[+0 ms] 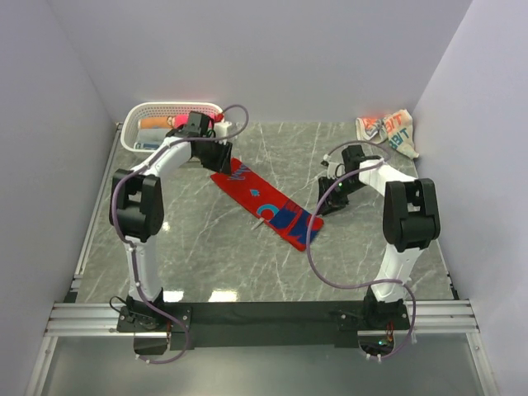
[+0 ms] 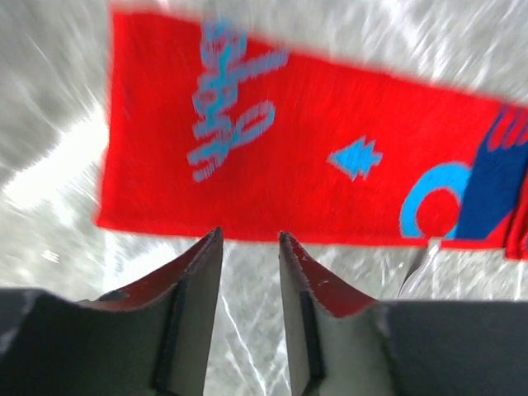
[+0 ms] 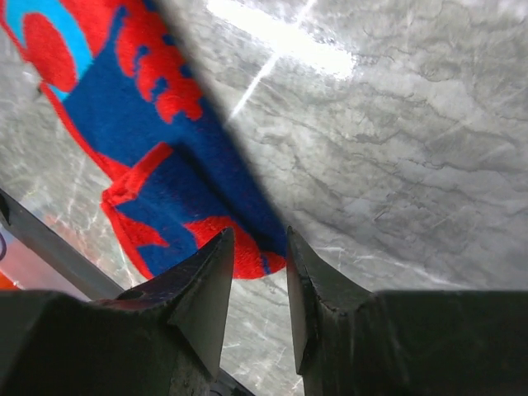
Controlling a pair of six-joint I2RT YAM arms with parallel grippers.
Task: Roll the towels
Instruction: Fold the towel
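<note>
Nearest the arm bases: bare grey marble-patterned table (image 1: 214,264).

Mid-table: one red towel (image 1: 268,205), folded into a long strip with blue markings. It lies flat on a diagonal from far left to near right.

At its near-right end: right gripper (image 3: 260,235). Fingers narrowly parted and holding nothing, tips low over the table, the strip's blue-and-red corner just beyond them.

At its far-left end: left gripper (image 2: 249,235). Fingers likewise a little apart with nothing between them, just short of the towel's long edge. Its wrist view is blurred.

Far right corner: second towel (image 1: 388,132), pale with red and teal lettering, crumpled in a heap, well apart from both grippers.

Far left corner: one white slotted basket (image 1: 165,106). Contents:
- an orange roll (image 1: 152,123)
- a pink-red item (image 1: 176,121) beside it
- a blue-white piece (image 1: 148,143) nearer the front wall

The contents are partly hidden behind the left arm, and their kinds are too small to tell.
</note>
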